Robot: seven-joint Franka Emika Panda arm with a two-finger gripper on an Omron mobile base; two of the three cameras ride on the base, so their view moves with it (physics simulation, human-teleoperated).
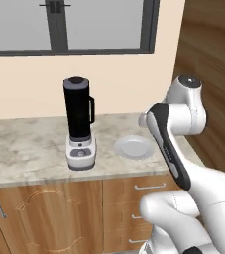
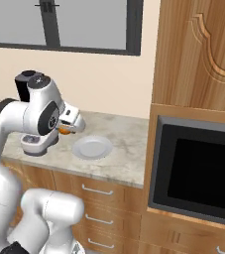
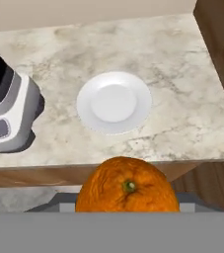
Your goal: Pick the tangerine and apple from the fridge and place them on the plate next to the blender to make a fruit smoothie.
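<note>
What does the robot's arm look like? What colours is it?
The arm is smooth, shiny white, built from fat rounded tube pieces joined like elbows. A black stripe runs along one long piece, and round dark grey caps sit at the joints. No loose cables show. The claw end is a small white block.

A: What's on the counter [image 2: 129,163]?
B: A pale plate [image 2: 92,147], bare, right of the blender [image 2: 28,141], which the arm mostly hides.
A: And the gripper [image 2: 68,127]?
B: Above the counter left of the plate, closed on the tangerine [image 2: 64,130]. A black microwave [image 2: 200,168] sits right.
</note>
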